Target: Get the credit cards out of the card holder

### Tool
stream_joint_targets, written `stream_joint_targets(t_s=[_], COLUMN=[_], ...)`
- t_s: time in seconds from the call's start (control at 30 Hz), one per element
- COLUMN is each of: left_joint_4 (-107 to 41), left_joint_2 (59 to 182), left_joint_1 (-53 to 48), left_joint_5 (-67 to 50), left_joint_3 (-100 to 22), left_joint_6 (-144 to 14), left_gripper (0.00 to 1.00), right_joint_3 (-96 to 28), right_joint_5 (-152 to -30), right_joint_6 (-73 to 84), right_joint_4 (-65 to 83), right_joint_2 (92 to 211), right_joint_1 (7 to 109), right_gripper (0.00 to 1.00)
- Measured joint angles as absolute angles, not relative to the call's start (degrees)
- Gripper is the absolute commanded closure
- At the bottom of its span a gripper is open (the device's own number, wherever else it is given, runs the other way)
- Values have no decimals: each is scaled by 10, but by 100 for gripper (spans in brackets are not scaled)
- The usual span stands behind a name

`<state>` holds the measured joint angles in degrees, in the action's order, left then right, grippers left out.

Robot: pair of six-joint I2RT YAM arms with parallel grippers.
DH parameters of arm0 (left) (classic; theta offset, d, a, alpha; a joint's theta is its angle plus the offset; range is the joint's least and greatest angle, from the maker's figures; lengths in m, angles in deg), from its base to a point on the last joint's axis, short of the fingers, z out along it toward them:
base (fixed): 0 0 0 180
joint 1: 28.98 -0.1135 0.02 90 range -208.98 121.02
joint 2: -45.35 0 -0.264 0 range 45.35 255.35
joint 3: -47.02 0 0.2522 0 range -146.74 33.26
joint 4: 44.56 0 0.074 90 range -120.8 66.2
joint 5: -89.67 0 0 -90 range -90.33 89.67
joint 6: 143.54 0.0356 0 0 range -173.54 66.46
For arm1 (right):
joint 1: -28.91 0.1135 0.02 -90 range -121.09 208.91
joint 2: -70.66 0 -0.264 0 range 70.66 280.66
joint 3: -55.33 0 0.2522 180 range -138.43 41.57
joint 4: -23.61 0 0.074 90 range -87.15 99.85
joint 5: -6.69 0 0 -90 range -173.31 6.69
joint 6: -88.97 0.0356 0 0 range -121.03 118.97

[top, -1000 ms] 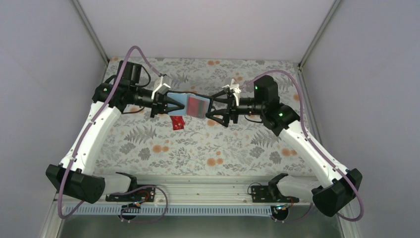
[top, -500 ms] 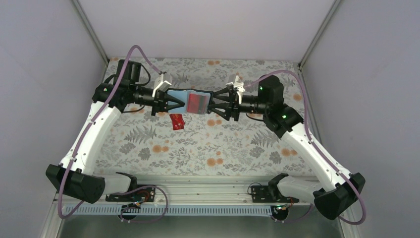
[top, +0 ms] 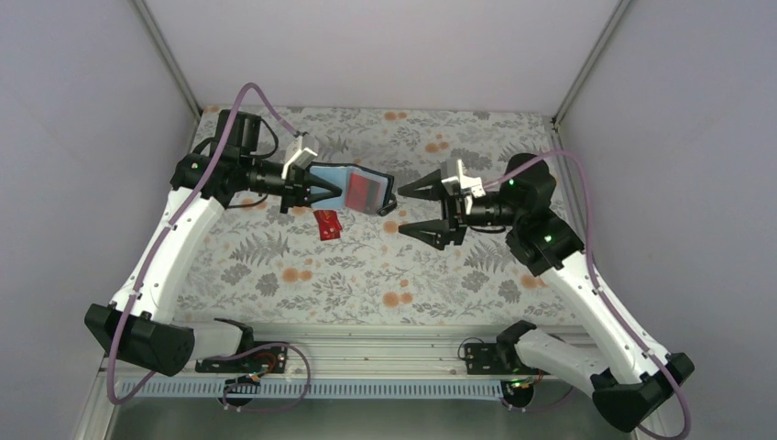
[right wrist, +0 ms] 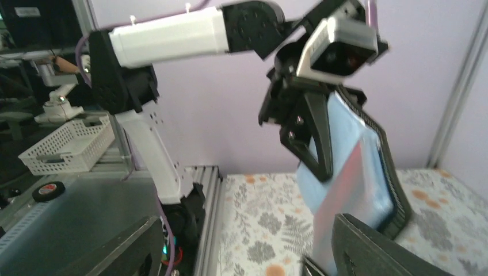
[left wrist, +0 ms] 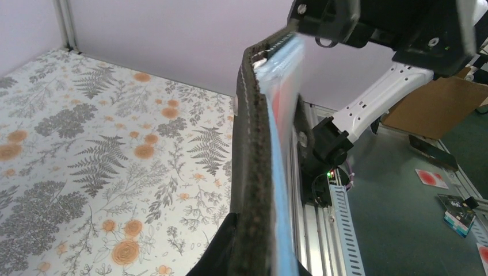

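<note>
The left arm (top: 169, 247) is raised from its base at the near left and bent sharply at the elbow, with the forearm stretched out toward the right. The left gripper (top: 321, 192) is closed — its fingers are clamped on one end of the card holder (top: 334, 181), which is held in the air. The right arm (top: 586, 284) is raised from the near right and folded back toward the left, so that the two wrists are pointed at each other. The right gripper (top: 403, 212) is seen with its jaws spread wide — nothing is gripped between them, and its fingertips are set just short of the card holder's free end.
</note>
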<state>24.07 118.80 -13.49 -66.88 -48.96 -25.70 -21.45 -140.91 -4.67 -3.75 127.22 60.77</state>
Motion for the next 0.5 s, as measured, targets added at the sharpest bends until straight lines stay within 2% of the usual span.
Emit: stream_joint_targets(t_s=[0.17,0.3,0.5], left_joint_4=[241,241,240], left_joint_2=[1188,1188,1188], left_joint_1=[-135,-135,-135], left_joint_5=[-668,-666,-665], left_joint_3=[-490,-490,-490], left_joint_6=[-257,-257,-257], left_gripper=[98,98,98], right_joint_3=[-212,-193,-185], right_joint_5=[-1428,-1388,-1386], right_joint_6=[-8,1,12], right_joint_4=[34,35,43], right_joint_2=[1299,1317,1292], right_joint_1=[609,609,610], right_gripper=[23,22,26])
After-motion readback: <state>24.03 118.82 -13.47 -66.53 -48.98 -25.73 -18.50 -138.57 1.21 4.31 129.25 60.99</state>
